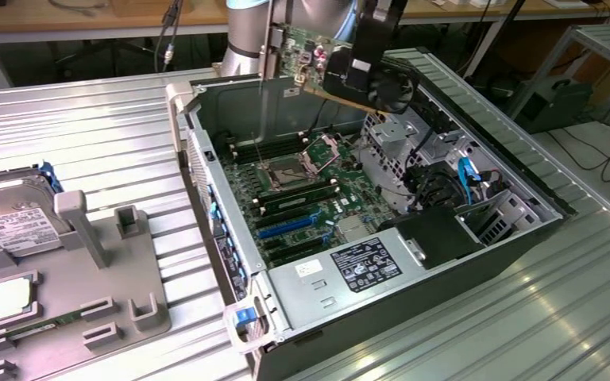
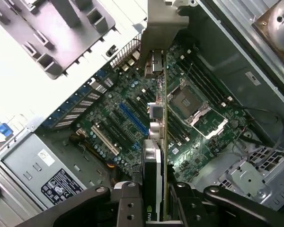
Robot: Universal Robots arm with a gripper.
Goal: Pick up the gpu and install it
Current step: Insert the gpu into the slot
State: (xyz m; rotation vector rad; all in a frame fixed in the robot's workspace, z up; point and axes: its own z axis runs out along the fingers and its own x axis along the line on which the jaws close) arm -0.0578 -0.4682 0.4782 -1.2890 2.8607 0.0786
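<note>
Exterior view: the black claw grips the gpu, a thin green card with a silvery end, above the open grey metal computer case. Wrist view: the claw pinches the gpu edge-on over the case's green board.

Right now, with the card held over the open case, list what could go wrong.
1. The tool grips the gpu by one end, above the motherboard; a tilt could keep its edge from meeting the blue slot squarely.
2. The open CPU socket lies close beside the card's line; a sideways drift might strike it.
3. The silvery bracket may catch the case's rear wall going down.
</note>
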